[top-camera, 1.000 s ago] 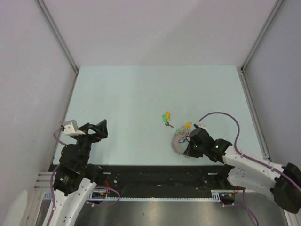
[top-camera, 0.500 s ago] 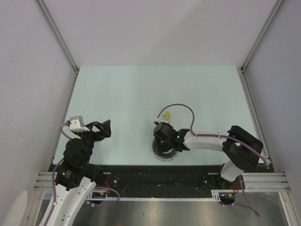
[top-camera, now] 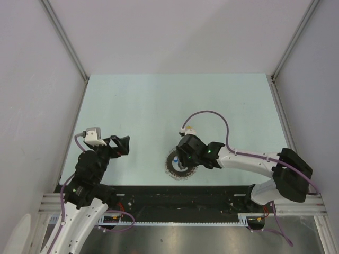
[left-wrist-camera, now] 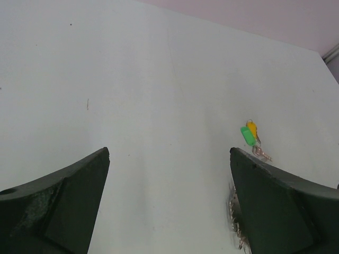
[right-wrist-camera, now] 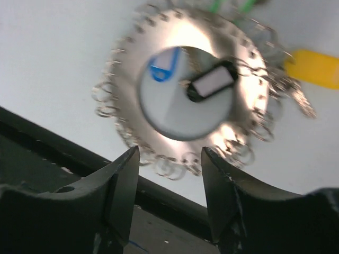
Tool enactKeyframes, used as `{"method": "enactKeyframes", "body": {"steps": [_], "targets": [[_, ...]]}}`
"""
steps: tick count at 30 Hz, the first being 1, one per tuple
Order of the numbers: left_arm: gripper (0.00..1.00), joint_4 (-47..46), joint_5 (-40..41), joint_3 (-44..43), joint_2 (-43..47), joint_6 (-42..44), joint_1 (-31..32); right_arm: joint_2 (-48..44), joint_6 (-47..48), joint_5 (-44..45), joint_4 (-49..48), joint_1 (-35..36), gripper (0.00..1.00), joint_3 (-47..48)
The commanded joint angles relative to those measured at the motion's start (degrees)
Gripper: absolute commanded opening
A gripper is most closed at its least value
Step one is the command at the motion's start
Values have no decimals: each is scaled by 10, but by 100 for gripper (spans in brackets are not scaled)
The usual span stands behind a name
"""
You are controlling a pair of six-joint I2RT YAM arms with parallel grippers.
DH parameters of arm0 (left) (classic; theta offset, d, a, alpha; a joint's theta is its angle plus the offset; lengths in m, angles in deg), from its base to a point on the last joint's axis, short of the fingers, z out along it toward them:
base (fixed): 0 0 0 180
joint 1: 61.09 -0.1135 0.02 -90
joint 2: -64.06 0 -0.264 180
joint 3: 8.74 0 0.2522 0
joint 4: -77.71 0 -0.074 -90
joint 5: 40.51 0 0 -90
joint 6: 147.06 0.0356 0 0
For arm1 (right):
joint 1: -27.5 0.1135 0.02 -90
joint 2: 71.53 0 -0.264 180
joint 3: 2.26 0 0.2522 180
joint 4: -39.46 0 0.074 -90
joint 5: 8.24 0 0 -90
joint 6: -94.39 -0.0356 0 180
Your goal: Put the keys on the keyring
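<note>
The keyring (right-wrist-camera: 185,90), a grey ring of many small loops, lies flat near the table's front edge (top-camera: 170,170) with its black-and-white tag (right-wrist-camera: 212,82) inside it. A yellow key head (right-wrist-camera: 315,67) touches its rim. My right gripper (right-wrist-camera: 168,159) is open just over the ring's near edge, loops showing between the fingers, nothing clamped. The keys (left-wrist-camera: 249,133), green and yellow heads with thin shafts, lie on the table beyond the ring. In the top view my right wrist (top-camera: 192,151) hides most of them. My left gripper (left-wrist-camera: 169,153) hangs open and empty at the left (top-camera: 121,144).
A black rail (top-camera: 159,193) runs along the table's front edge just below the ring. Grey walls (top-camera: 53,79) close in the pale table (top-camera: 159,106) on three sides. A purple cable (top-camera: 212,114) arcs over the right arm.
My right arm has moved a little left, carrying the keyring from just right of centre to the front centre, and its jaws have opened. The left arm shifted slightly right.
</note>
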Motion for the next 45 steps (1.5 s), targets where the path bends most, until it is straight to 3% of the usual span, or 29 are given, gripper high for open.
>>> {"method": "enactKeyframes", "body": {"steps": [1, 5, 11, 16, 20, 26, 31, 45], "targets": [[100, -22, -27, -14, -7, 22, -5, -62, -20, 18, 71, -30, 59, -70], [100, -25, -37, -14, -7, 22, -4, -83, -35, -16, 23, -50, 63, -112], [100, -25, -50, -14, -10, 28, -4, -11, -43, -75, -105, -48, 62, -109], [100, -25, -52, -14, -9, 28, -4, 88, -17, -98, -147, -11, 61, -8], [100, -24, -51, -13, -8, 28, -5, 171, 31, -94, -110, 28, 62, 109], [100, -24, -52, -13, -6, 30, -4, 127, 105, -81, -55, 34, 61, 134], [100, -28, -57, -13, -11, 34, -4, 98, 198, -11, -7, 11, 58, 120], [100, -28, -57, -14, -23, 39, -4, 72, 350, -75, -147, -34, 49, 1]]}}
